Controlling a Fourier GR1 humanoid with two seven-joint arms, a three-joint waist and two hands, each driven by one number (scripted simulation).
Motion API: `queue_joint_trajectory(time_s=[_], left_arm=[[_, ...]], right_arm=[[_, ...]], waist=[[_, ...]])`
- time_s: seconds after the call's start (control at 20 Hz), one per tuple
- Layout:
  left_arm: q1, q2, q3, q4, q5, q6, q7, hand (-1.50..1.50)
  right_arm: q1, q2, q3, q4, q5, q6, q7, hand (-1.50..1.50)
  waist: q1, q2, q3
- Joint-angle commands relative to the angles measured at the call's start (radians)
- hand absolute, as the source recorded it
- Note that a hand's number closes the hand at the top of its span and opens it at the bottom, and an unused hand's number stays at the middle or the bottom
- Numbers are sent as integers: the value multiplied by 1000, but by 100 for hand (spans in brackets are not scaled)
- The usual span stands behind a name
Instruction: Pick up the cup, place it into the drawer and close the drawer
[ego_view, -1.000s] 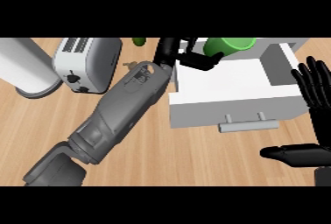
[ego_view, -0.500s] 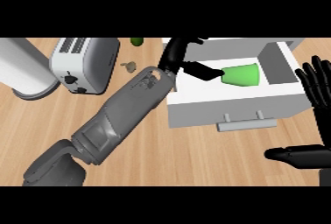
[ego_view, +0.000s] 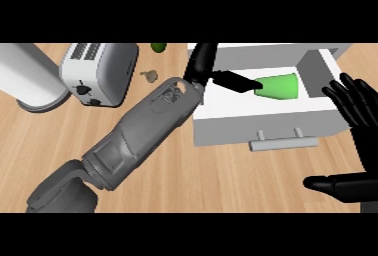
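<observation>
The green cup (ego_view: 278, 86) lies on its side inside the open white drawer (ego_view: 244, 107), towards its right side. My left arm reaches diagonally across the counter, and my left hand (ego_view: 209, 67) hovers over the drawer's back left corner. Its fingers are straight and point away, and the thumb (ego_view: 238, 82) stretches out to the cup's base. At the right edge my right hand (ego_view: 365, 162) rests open beside the drawer, fingers up and thumb pointing left. The drawer's handle (ego_view: 283, 143) faces me.
A white toaster (ego_view: 100, 72) stands at the back left, with a white cylinder (ego_view: 26, 75) further left. A small green item (ego_view: 158, 47) and a small brownish item (ego_view: 151, 75) lie to the left of the drawer.
The cup came down from above the drawer's back edge into the drawer and now lies there. My left hand followed it down and has barely shifted in the last half second. The right hand moved a little.
</observation>
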Motion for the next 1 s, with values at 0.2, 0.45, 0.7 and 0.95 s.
queue_joint_trajectory(time_s=[0.2,0.45,0.7,0.95], left_arm=[[-5,0,43,-73,49,27,-36,-150],[26,49,92,-178,53,20,33,-150],[51,134,139,-250,50,-6,79,-150],[201,250,170,-384,48,-45,86,-150]], right_arm=[[50,-59,39,-91,27,81,23,150],[117,-173,-7,-144,34,174,52,150],[129,-113,106,-181,273,91,57,150],[100,-106,141,-102,413,44,38,150]], waist=[[45,-13,-1],[73,-24,-1],[80,-21,-1],[90,-20,-1]])
